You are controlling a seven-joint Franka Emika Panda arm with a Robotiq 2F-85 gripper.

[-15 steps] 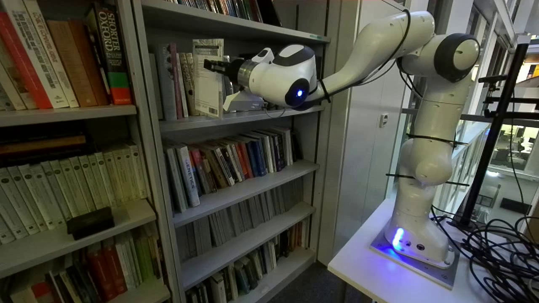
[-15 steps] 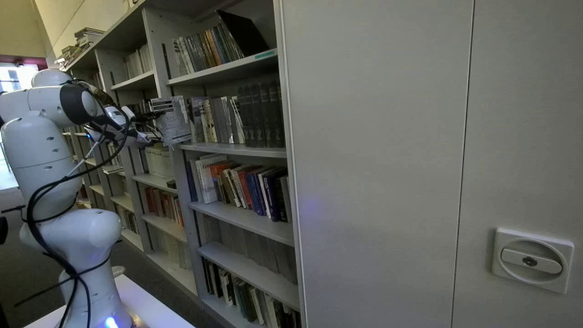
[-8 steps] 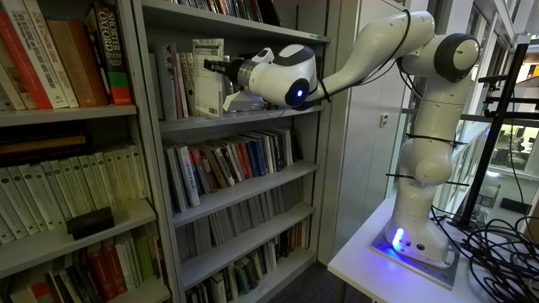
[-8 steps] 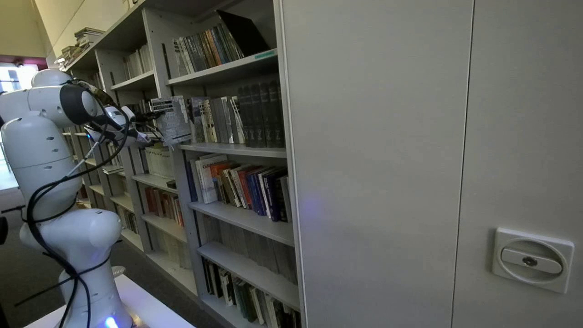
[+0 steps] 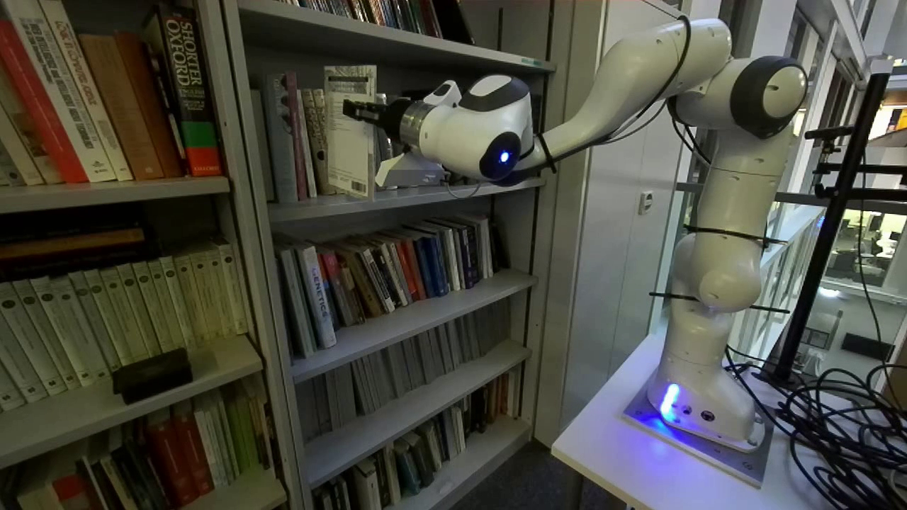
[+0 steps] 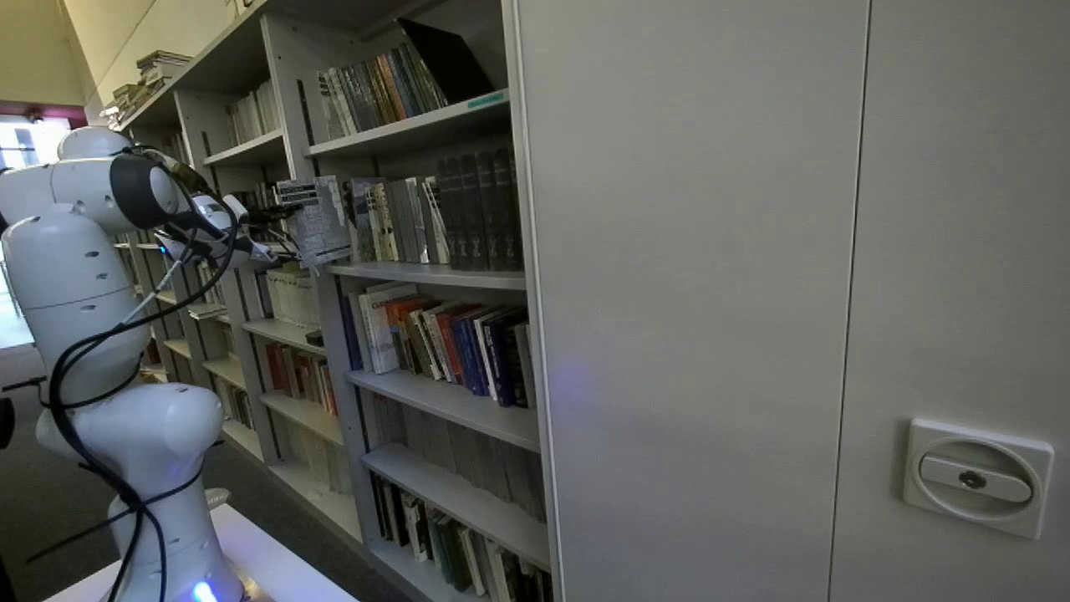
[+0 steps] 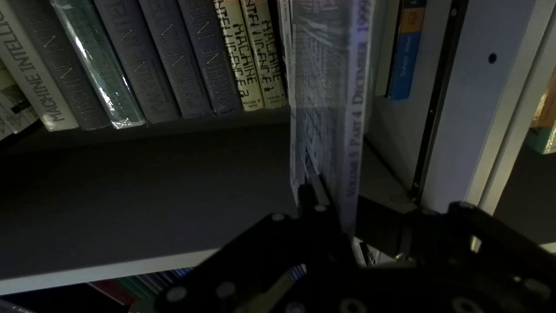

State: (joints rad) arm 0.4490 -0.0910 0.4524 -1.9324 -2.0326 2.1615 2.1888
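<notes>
The bookcase (image 5: pixel 418 324) faces the arm (image 5: pixel 638 74), which reaches to one shelf (image 7: pixel 152 204). Upright near that shelf's front edge is a journal (image 7: pixel 325 100) (December 1999, says the spine (image 7: pixel 357 108)), clasped firmly by the tool (image 7: pixel 341 204).

This looks like an academic office or lab library: grey bookcases (image 5: pixel 453 304) hold a Shorter Oxford (image 5: pixel 188 88) at left and Machine Intelligence volumes (image 7: pixel 134 65), a thin periodical (image 7: pixel 330 100) reads December 1999, and at right a robot arm (image 5: pixel 733 191) stands on a table (image 5: pixel 609 460) before windows (image 5: pixel 868 244) showing a lit interior.
</notes>
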